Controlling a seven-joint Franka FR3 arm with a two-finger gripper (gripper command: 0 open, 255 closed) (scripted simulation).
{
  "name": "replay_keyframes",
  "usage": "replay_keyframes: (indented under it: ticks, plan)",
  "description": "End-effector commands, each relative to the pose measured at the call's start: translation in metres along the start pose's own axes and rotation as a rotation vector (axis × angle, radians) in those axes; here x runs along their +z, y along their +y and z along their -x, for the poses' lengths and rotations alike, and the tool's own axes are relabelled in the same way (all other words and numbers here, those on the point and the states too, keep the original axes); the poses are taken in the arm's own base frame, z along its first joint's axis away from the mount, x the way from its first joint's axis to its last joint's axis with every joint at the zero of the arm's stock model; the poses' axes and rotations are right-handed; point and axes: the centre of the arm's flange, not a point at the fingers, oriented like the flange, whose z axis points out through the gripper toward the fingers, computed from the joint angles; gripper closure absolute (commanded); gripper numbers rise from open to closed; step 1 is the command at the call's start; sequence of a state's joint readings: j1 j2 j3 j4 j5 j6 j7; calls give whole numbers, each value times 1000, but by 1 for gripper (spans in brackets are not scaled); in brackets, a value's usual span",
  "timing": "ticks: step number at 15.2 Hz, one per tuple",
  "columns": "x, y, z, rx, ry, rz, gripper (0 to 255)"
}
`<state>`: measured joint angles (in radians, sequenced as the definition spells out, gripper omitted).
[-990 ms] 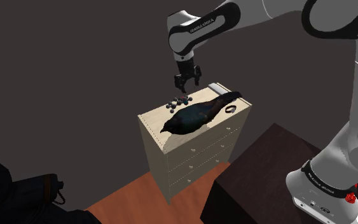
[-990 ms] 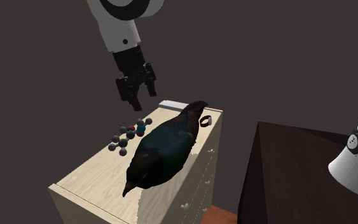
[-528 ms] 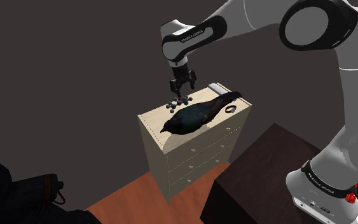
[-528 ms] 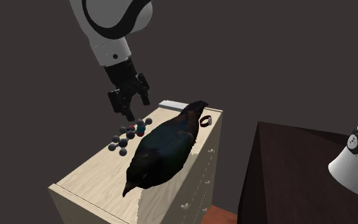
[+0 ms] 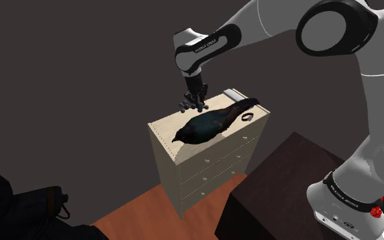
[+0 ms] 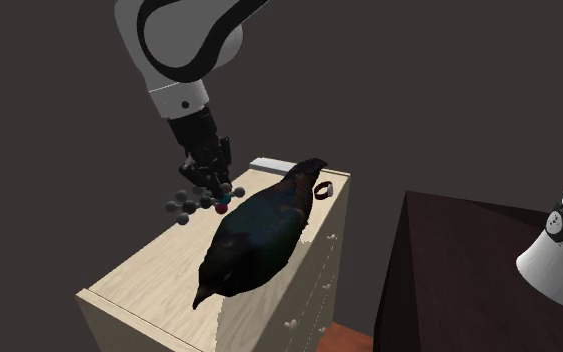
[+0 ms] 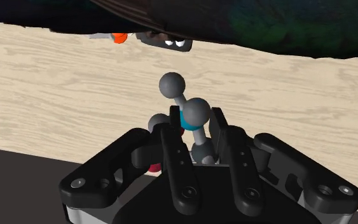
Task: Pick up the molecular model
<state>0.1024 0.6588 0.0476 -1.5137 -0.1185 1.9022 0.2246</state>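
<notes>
While a dark bird (image 6: 254, 235) lies along the pale wood-grain chest of drawers (image 6: 149, 275), the black hand (image 6: 211, 188) pinches the molecular model (image 7: 196, 113), grey, blue and red balls, low over the chest's top, just beside the bird.

- We saw matt wood grain on the dresser (image 7: 63, 89).
- We saw a faintly glossy bird (image 6: 254, 230).
- We saw smooth balls on the molecular model (image 7: 196, 113).
</notes>
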Motion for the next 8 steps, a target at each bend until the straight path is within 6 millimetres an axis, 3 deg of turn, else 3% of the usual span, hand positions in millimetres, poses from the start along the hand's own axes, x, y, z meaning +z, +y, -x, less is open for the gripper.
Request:
replay_keyframes:
  ticks: [1, 6, 8]
  plan:
    - [8, -2, -1, -10, -9, 2, 255]
    - [10, -3, -4, -9, -9, 1, 255]
    - [-1, -2, -2, -9, -9, 1, 255]
